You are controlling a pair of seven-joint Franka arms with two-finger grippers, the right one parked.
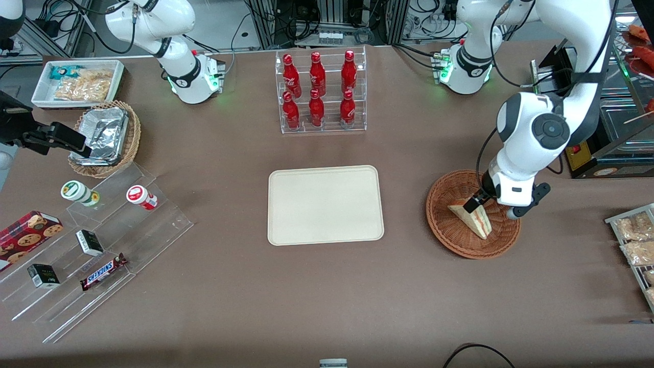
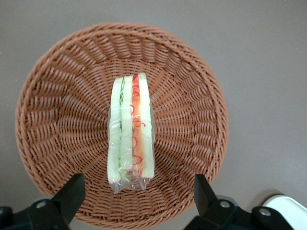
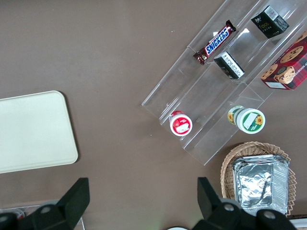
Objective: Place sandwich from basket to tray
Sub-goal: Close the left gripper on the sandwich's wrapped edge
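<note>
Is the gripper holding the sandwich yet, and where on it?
Nothing is held. The gripper hangs open above the basket, its fingers apart on either side of the sandwich without touching it.

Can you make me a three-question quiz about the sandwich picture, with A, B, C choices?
1. Where is the triangular white-bread sandwich?
A. in the round reddish-brown wicker basket
B. on the cream rectangular tray
C. on the table

2. How many red bottles stand in the clear rack?
A. four
B. six
C. eight

3. The left gripper is:
A. shut on the sandwich
B. over the tray
C. open above the sandwich

Answers: 1 A, it lies in the basket. 2 B, two rows of three. 3 C, its fingers are spread either side of the sandwich.
</note>
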